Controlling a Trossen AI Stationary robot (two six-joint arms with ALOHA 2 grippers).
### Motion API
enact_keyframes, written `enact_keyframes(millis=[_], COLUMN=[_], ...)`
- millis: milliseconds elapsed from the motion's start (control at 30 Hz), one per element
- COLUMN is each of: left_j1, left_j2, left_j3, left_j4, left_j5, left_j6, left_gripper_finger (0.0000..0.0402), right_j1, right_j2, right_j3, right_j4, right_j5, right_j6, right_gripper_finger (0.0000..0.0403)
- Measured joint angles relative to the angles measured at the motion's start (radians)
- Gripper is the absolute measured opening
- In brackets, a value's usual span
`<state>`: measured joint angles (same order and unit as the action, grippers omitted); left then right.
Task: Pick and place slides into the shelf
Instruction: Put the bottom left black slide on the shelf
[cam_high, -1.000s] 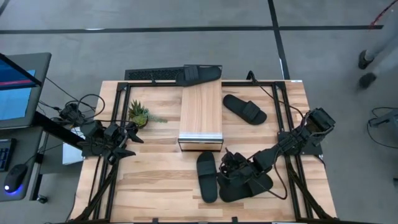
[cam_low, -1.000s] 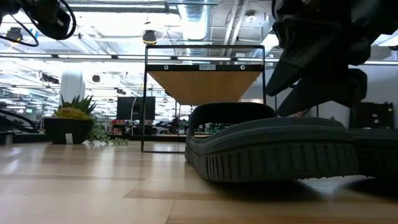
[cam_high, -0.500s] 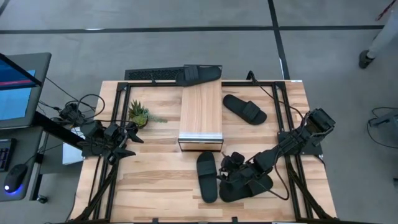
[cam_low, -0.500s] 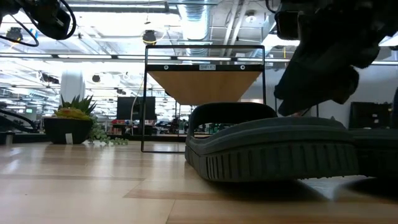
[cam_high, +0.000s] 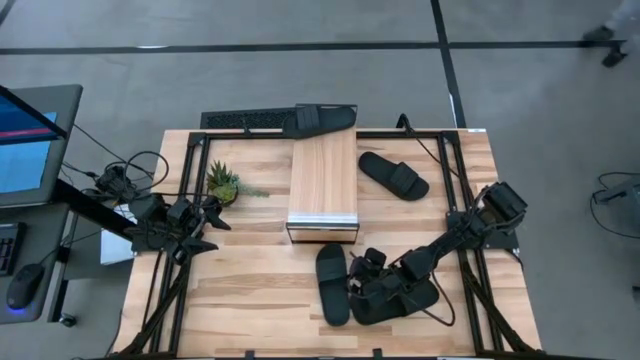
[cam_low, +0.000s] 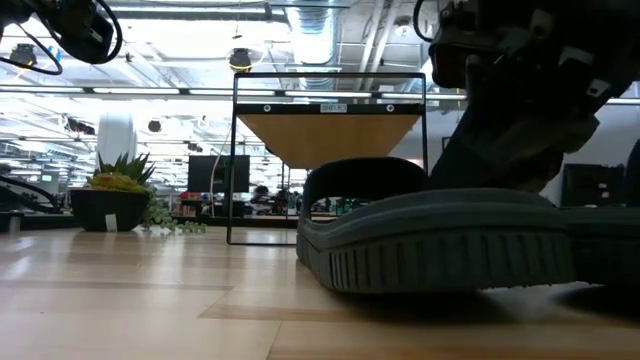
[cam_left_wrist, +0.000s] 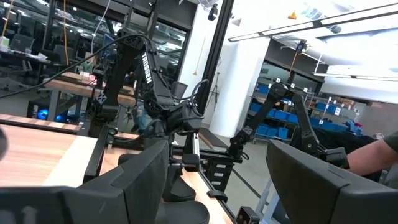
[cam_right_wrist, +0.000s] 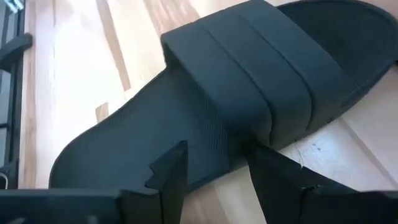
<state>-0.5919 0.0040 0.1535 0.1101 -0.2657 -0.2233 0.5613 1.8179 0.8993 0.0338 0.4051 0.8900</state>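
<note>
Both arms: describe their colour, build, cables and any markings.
Both arms are matte black, made of slim jointed links. The right arm ends in a black two-finger gripper with flat, blocky fingers. Thin black cables loop beside the left arm. In the left wrist view, the distant arm reads TROSSEN in white.

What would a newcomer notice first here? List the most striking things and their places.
The right pincer is low over a black slide near the table's front edge, its fingers straddling the sole's edge beside the strap. A second slide lies just left of it, and a third lies right of the wooden shelf at the table's centre. The left pincer waits by a small potted plant.
</note>
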Motion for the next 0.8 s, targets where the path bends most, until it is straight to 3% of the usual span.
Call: enact_keyframes(millis=[533,733,800], left_j1=[0.000,0.000,0.000], left_j2=[0.000,0.000,0.000], left_j3=[0.000,0.000,0.000], left_j4=[-0.006,-0.016,-0.017], left_j5=[0.001,0.002,0.002], left_j6=[-0.008,-0.008,-0.008], left_gripper_finger=[0.0258,0.0258,0.0258], right_j1=[-0.056,-0.053,-0.053], right_j2=[0.006,0.004,0.004], right_j3=[-0.001,-0.001,-0.001], right_j4=[-0.018,-0.019,-0.019], right_j5=[0.040,0.039,0.039], right_j6=[0.132,0.149,0.154], right_gripper_finger=[0.0099,0.0015,0.0010])
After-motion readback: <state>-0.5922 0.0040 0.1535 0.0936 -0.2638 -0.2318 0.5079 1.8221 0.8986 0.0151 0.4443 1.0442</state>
